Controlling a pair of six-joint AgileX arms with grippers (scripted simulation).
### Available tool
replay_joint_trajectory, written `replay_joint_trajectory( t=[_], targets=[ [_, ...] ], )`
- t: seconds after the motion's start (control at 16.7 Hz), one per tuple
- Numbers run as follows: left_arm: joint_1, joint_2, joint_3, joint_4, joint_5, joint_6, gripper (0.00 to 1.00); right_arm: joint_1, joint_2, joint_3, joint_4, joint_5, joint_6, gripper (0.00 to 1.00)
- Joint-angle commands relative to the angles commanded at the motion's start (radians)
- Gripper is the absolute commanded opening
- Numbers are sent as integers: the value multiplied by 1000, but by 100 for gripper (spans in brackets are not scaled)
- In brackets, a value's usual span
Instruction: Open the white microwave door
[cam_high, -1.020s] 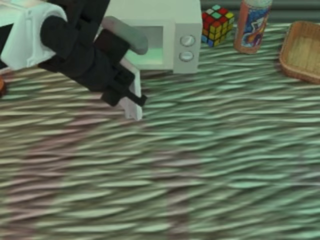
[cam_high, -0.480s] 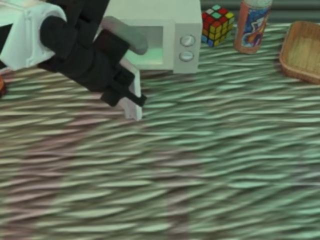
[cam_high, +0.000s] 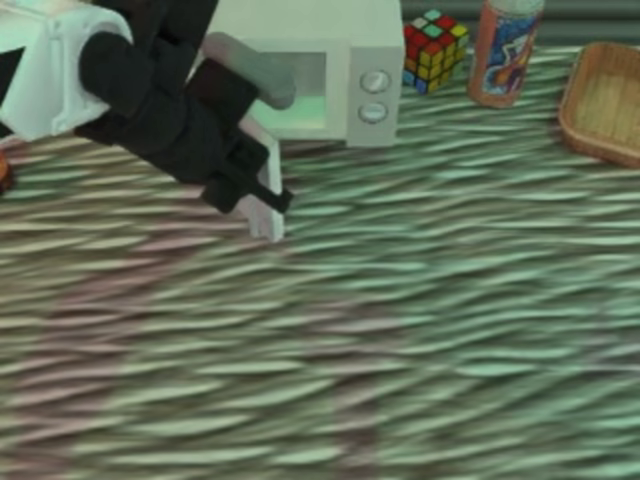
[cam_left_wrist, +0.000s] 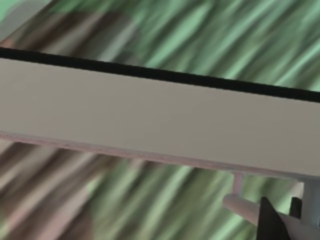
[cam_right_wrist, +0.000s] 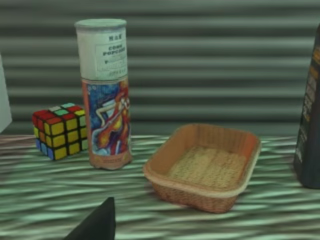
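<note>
The white microwave (cam_high: 365, 40) stands at the table's far edge, its two knobs on the right panel and its pale green interior (cam_high: 305, 100) exposed. The door (cam_high: 270, 218) is swung far out toward the front, seen edge-on in the top view and as a broad white panel (cam_left_wrist: 150, 120) in the left wrist view. My left gripper (cam_high: 262, 193) is shut on the door's bar handle (cam_left_wrist: 240, 205) at its free end, with dark fingers (cam_left_wrist: 265, 222) on the bar. My right gripper (cam_right_wrist: 97, 225) sits parked out of the top view, facing the table's right side.
Right of the microwave stand a Rubik's cube (cam_high: 434, 48) and a tall printed can (cam_high: 503, 50). A wicker basket (cam_high: 575, 110) lies at the far right. A dark box (cam_right_wrist: 309, 125) stands beside the basket in the right wrist view. My left arm covers the microwave's left part.
</note>
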Motion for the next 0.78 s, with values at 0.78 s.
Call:
replay_joint_trajectory(
  t=[0.78],
  targets=[
    [56,-32,-34,-26,75,140,0,0,0,0,0,0,0,100]
  ],
)
